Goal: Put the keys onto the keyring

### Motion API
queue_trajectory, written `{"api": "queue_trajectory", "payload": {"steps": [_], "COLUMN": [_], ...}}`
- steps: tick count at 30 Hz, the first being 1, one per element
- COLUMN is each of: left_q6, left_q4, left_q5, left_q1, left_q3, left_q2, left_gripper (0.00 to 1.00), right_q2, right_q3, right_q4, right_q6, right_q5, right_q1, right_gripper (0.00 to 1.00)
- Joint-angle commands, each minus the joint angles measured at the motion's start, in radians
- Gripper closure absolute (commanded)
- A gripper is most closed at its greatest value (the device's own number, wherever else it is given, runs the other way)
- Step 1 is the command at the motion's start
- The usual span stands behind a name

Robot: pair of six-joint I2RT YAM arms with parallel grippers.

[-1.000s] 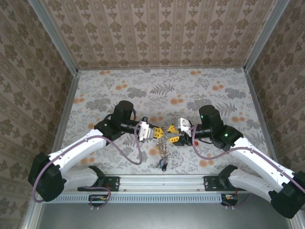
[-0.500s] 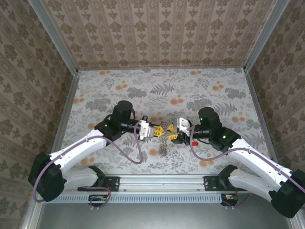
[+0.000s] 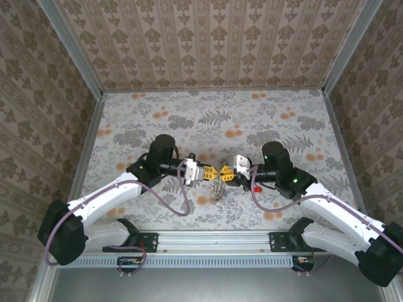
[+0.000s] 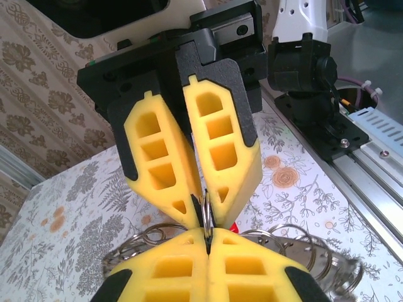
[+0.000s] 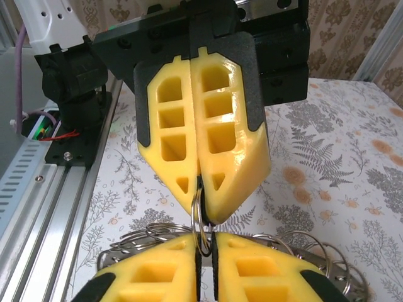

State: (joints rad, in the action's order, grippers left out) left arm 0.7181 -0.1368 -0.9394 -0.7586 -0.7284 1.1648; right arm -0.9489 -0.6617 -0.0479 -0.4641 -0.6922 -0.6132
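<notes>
- The left gripper (image 5: 201, 198) and right gripper (image 4: 203, 211) meet tip to tip at the middle of the overhead frame. The keyring (image 3: 218, 189) hangs just below them, above the table (image 3: 189, 119).
- The left fingers are pressed together on a thin loop of the keyring. The right fingers are drawn in on the same loop, seemingly pinching it, though a narrow slit shows between them.
- Slip risk: the wire is thin and the yellow pads are broad, so a small pull apart could let the loop slide out and drop the ring.
- Twist risk: with both grips so close together, any sideways misalignment could bend or flip the loop.
- Tangle risk: the loose coils at the lower edge of both wrist frames could snag on a finger.
- The keys cannot be made out here, so I cannot tell whether any is threaded.
</notes>
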Motion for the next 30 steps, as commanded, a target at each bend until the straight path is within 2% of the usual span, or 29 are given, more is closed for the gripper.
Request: {"api": "queue_trajectory", "payload": {"steps": [1,3,5,7,10,14,19,25,30], "left_q6": [-0.028,-0.031,-0.04,-0.04,-0.026,-0.042,-0.08,-0.109,-0.132], "left_q4": [-0.064,-0.066,-0.063,-0.025,0.044,0.047,-0.004,-0.035,-0.056], "left_q5": [-0.012,-0.008,0.005,0.029,0.055,0.079,0.089,0.11,0.141], "left_q1": [-0.011,-0.012,-0.013,-0.013,-0.013,-0.015,-0.015,-0.025,-0.028], "left_q3": [0.009,0.011,0.01,-0.002,-0.02,-0.017,-0.003,-0.001,0.019], "left_q2": [-0.011,-0.01,-0.008,-0.008,-0.01,-0.013,-0.007,0.001,0.0], "left_gripper": [1.0,1.0,1.0,0.92,0.86,0.75,0.74,0.73,0.73], "right_q2": [0.003,0.013,0.029,0.046,0.072,0.087,0.082,0.065,0.062], "right_q3": [0.019,0.026,0.037,0.038,0.03,0.011,0.005,-0.002,-0.007], "right_q4": [0.046,0.059,0.076,0.069,0.027,-0.016,-0.024,-0.018,-0.017], "right_q6": [-0.011,-0.025,-0.038,-0.057,-0.111,-0.154,-0.179,-0.185,-0.189], "right_q5": [-0.008,0.014,0.048,0.091,0.191,0.267,0.325,0.452,0.488], "right_q1": [-0.015,-0.022,-0.029,-0.034,-0.053,-0.072,-0.095,-0.132,-0.148], "right_gripper": [0.91,0.98,1.0,1.0,1.0,1.0,1.0,1.0,1.0]}}
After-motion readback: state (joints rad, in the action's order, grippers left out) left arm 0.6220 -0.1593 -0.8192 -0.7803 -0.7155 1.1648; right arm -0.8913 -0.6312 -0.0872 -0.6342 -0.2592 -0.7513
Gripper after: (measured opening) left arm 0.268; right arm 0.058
